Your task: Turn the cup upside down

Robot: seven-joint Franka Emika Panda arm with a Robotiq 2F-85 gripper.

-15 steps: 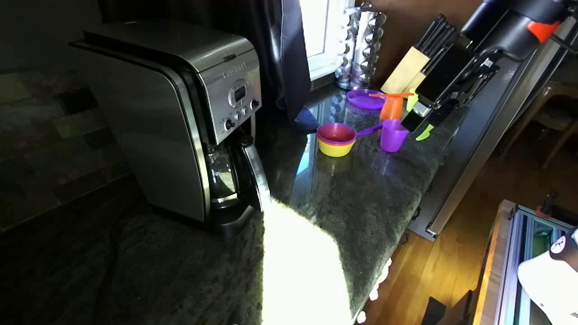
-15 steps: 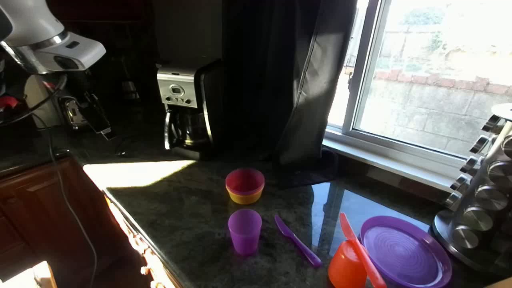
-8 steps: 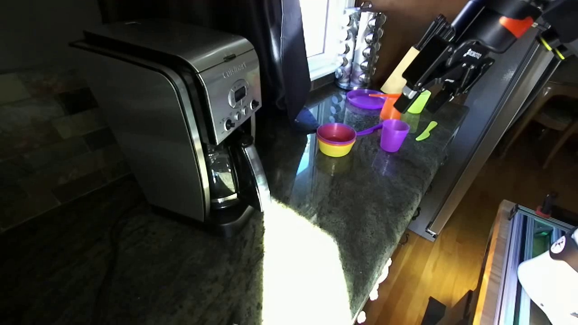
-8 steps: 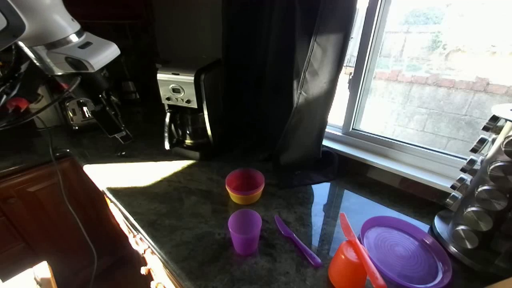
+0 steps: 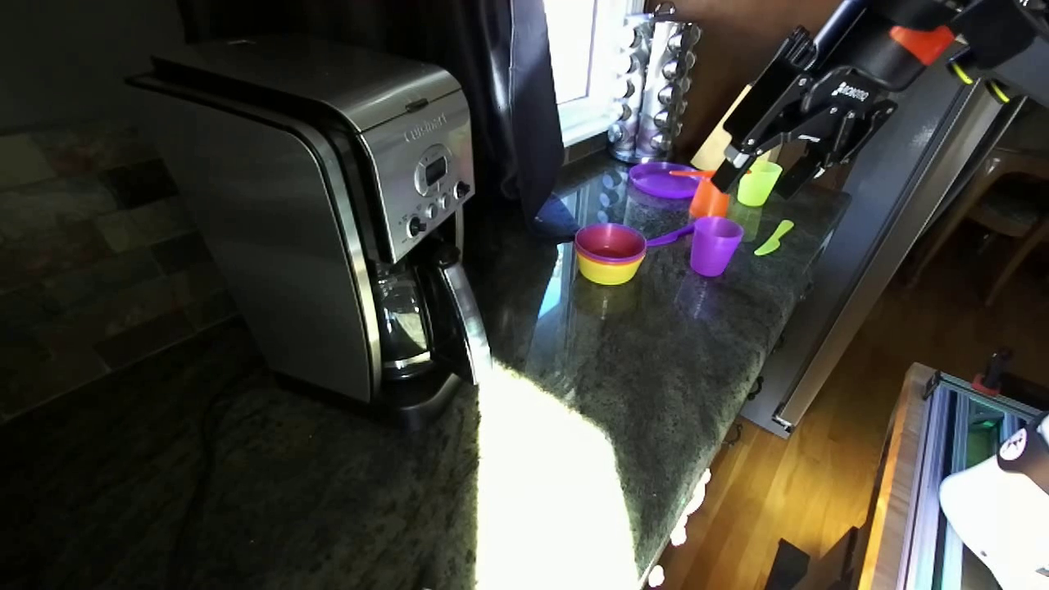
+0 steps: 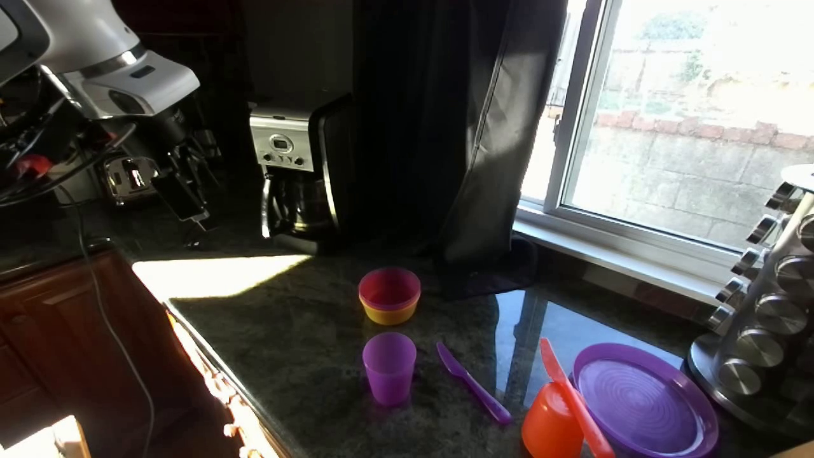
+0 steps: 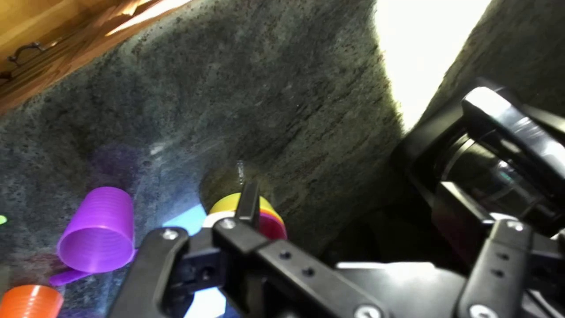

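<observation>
The one tool (image 5: 756,184) hangs in the air above the dark stone surface (image 5: 672,360), its two fingers (image 7: 249,205) spread wide apart. The task's single purple cup (image 6: 389,369) stands on the surface, lower than the tool and apart from it, upright with its mouth facing up. In the wrist view it sits to the left of the tool, out past the finger on that side. Partly behind that same finger I see one stack of nested bowls (image 5: 610,266), yellow outside and red within; how many are in it I can't make out. On the tool's opposite side in the wrist view is one coffee maker (image 5: 311,221), its one glass carafe (image 7: 494,172) partly covered by the other finger.

In an exterior view one lime-green cup (image 5: 762,176) shows behind the gap of the tool, how far back I can't judge, and one green utensil (image 5: 774,238) lies below the tool, near the purple cup. On the purple cup's other side lies one purple knife (image 6: 475,389). Farther from the tool, one orange cup (image 6: 548,423) sits upside down with one orange knife (image 6: 579,407) across its base, just beside one purple plate (image 6: 642,397). That makes three cups. Past the plate stands one spice rack (image 6: 763,324), near one window (image 6: 687,127). Behind the tool, partly hidden, leans a wooden block (image 5: 711,147).
</observation>
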